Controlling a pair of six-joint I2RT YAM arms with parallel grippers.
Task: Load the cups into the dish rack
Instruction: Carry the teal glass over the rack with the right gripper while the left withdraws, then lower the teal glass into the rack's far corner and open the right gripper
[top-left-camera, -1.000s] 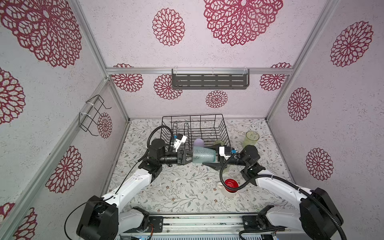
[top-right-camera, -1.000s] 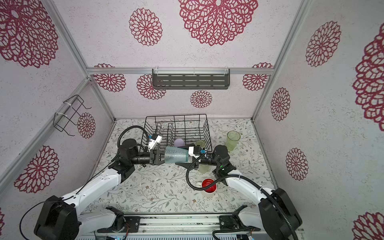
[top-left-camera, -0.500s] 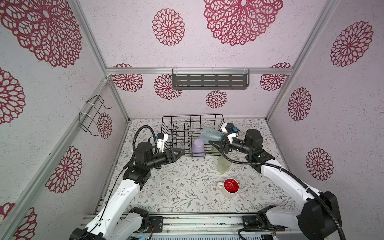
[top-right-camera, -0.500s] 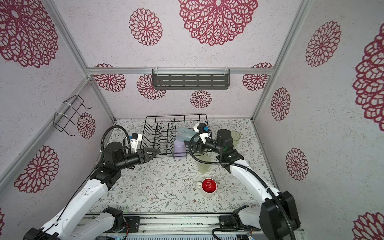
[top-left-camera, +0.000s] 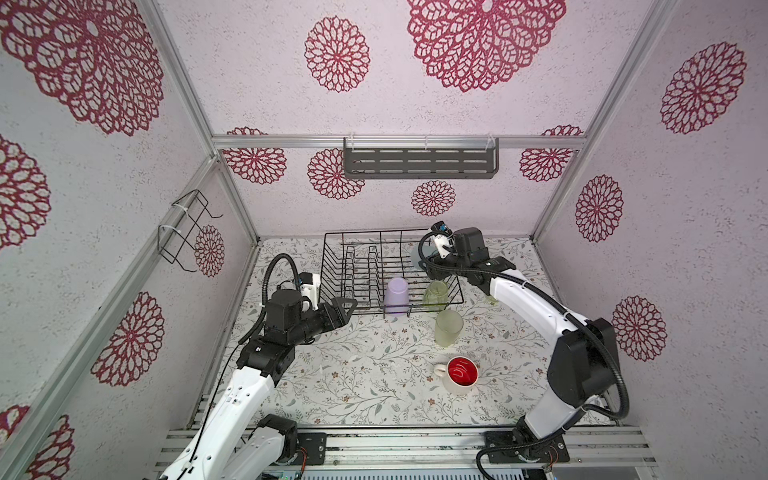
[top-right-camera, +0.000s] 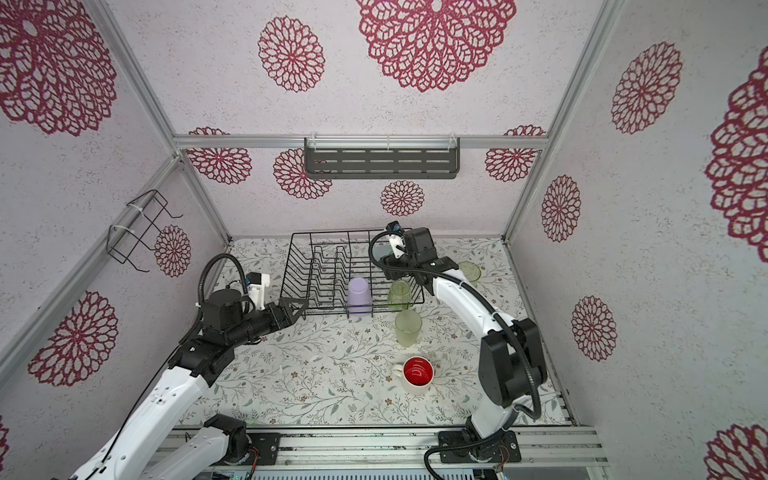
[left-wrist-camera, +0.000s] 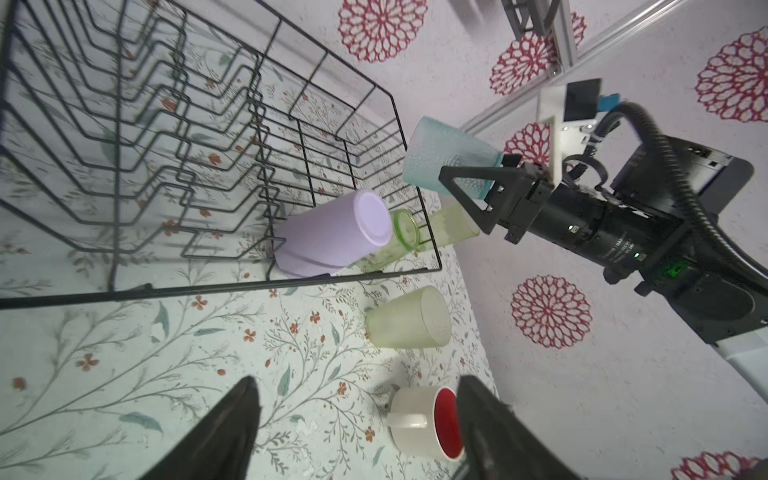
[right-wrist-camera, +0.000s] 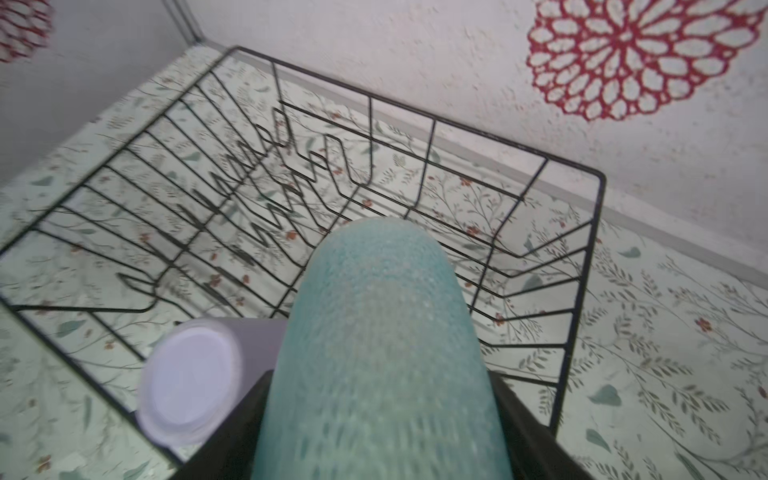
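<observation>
We noted the lilac tumbler (top-left-camera: 396, 296) upside down and a clear-green glass (top-left-camera: 436, 294) tilted in the dish rack's (top-left-camera: 361, 266) front right. The frosted tumbler (top-left-camera: 448, 328) and red-lined mug (top-left-camera: 459, 374) sat on the table outside it. The right gripper (left-wrist-camera: 461, 176) was clamped on the light-blue cup (right-wrist-camera: 382, 353), which was textured and translucent and was held above the rack's right rear. The left gripper (top-left-camera: 349, 311) stood apart and empty.

Bright, even, diffuse light fills both top views with only faint shadows on the counter (top-left-camera: 353, 374) — wide-angle distortion bows the edges, and the right wrist view is smeared, the light-blue cup (right-wrist-camera: 382, 353) soft up close.
</observation>
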